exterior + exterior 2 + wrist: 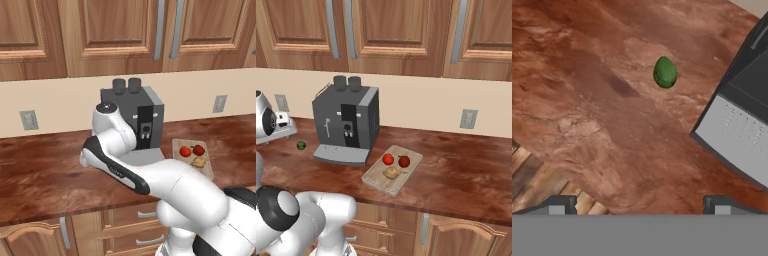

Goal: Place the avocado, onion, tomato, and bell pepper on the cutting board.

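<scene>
While the gripper [637, 205] is hanging over the counter [587, 115] with jaws spread fully wide and gripping nothing, the avocado [665, 72] is lying well ahead of the fingertips, beside the coffee machine [742, 125]. Tomato [388, 159], bell pepper [404, 161] and onion [391, 173] are sitting on the cutting board [408, 152].

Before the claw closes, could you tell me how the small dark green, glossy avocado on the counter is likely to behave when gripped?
The small dark green, glossy avocado looks rounded and smooth, so it may slip between the fingertips. It lies loose on the flat reddish-brown counter, so a nudge would probably roll it. It seems firm enough to hold its shape.
</scene>
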Robot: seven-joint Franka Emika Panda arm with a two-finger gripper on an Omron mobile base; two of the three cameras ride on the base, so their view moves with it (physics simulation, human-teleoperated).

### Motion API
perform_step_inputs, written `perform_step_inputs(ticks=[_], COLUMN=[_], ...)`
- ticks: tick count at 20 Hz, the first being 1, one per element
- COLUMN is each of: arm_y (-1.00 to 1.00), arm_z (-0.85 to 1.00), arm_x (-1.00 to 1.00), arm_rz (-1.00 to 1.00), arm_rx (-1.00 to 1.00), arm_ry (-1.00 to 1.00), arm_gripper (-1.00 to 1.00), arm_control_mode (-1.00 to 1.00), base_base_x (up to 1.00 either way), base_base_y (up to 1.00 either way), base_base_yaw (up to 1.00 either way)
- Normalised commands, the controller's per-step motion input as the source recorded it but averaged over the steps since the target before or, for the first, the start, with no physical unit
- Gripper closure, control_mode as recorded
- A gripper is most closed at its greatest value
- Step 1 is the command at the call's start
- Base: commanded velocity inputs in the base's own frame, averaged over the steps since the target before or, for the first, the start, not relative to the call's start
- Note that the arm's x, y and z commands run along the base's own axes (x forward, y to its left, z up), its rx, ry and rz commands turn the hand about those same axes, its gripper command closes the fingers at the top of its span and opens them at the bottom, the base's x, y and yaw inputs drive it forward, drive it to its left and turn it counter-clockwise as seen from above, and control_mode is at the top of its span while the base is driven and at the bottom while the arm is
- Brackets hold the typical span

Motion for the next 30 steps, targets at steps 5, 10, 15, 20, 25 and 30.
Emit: perform_step_inputs(ticks=[5, 10, 15, 20, 25, 30], arm_y=[0.12, 0.15, 0.26, 0.21, 0.06, 0.0], arm_z=[-0.21, -0.26, -0.24, -0.14, -0.11, -0.15], arm_x=[0.37, 0.31, 0.18, 0.0, 0.02, 0.2], arm_rz=[0.03, 0.09, 0.08, 0.04, 0.01, 0.0], arm_rx=[-0.03, -0.06, -0.1, -0.08, -0.04, -0.01], arm_ry=[0.11, 0.13, 0.1, 0.01, 0.0, 0.0], arm_gripper=[-1.0, -1.0, -1.0, -1.0, -1.0, -1.0], arm_control_mode=[-1.0, -1.0, -1.0, -1.0, -1.0, -1.0], base_base_x=[0.0, 0.0, 0.0, 0.0, 0.0, 0.0], base_base_y=[0.0, 0.0, 0.0, 0.0, 0.0, 0.0], base_base_yaw=[0.0, 0.0, 0.0, 0.0, 0.0, 0.0])
